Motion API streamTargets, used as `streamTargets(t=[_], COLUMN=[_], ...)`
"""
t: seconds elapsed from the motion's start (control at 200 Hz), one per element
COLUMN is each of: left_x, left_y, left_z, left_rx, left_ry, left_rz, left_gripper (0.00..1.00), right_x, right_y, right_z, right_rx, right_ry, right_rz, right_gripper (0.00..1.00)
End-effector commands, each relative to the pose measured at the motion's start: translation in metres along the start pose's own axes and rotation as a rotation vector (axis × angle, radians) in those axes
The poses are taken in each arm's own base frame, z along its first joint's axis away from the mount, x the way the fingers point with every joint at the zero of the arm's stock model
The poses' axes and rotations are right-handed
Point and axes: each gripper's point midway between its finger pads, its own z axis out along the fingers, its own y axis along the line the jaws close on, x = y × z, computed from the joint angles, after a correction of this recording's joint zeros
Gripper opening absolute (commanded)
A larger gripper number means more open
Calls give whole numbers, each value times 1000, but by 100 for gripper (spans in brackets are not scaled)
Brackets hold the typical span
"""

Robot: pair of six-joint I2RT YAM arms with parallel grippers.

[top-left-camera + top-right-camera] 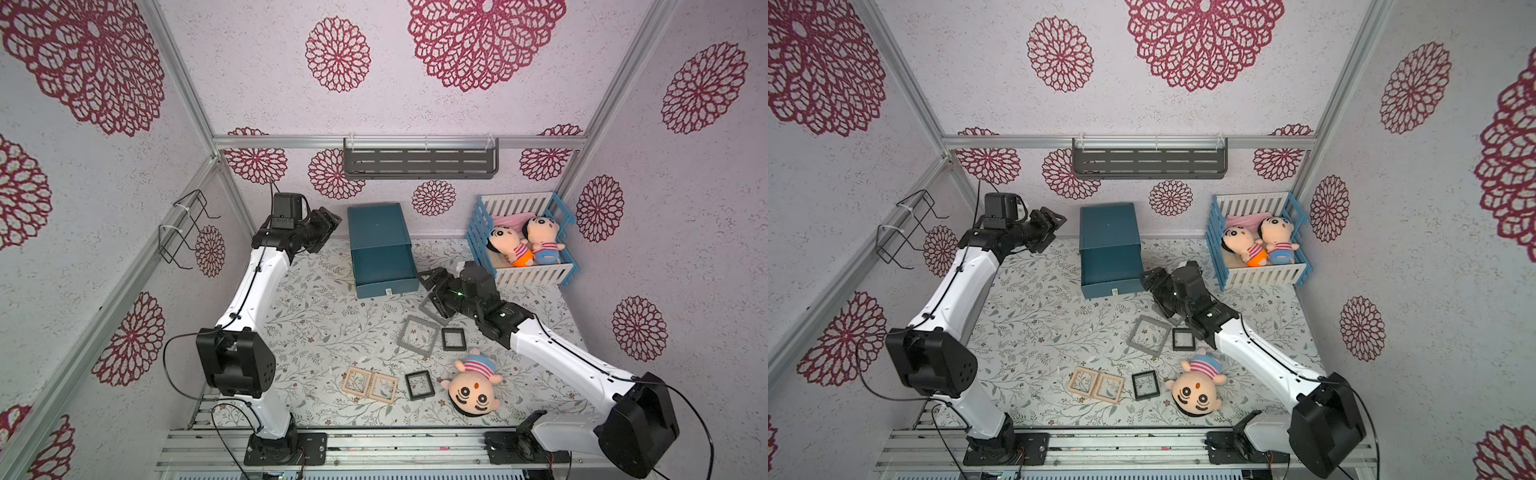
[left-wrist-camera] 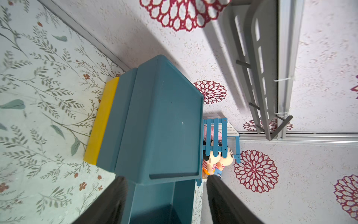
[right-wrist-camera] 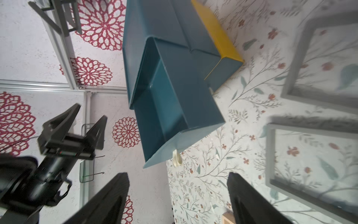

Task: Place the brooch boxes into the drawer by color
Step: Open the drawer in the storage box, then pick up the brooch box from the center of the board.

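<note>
Teal plastic drawer cabinet (image 1: 376, 226) stands at the back of the floral table mat (image 1: 316, 332). Its upper teal drawer (image 1: 388, 287) is pulled out, and we see only its bare teal floor. A yellow lower section (image 2: 102, 120) shows beneath it. All 6 brooch boxes lie on the mat, outside the drawer. First larger grey square frame (image 1: 420, 336) lies in the open, and the second grey frame (image 1: 424, 308) is partly under the right gripper (image 1: 430, 291). First smaller black frame (image 1: 453, 338) is just beside the open grey one; the second black frame (image 1: 419, 385) is near the 2 light wood-coloured frames (image 1: 356, 380), which touch side by side. Right gripper sits just off the drawer's front corner, claw released, nothing between the fingers. Left gripper (image 1: 330, 220) is raised beside the cabinet, claw spread, grasping nothing. Blue-and-white slatted toy crib (image 1: 536, 276) holds 2 plush dolls (image 1: 509, 245) lying side by side. A 3rd plush doll (image 1: 473, 384) lies on the mat.
</note>
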Motion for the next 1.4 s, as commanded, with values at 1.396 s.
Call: streamTargets(t=[1.396], left_x=[239], left_y=[65], left_z=[-112], left_rx=[336], left_ry=[174], left_rz=[474], left_gripper=[69], right_x=[-65], right_y=[-175], right_z=[51], right_rx=[501], right_ry=[-291], right_rz=[-283], right_gripper=[56])
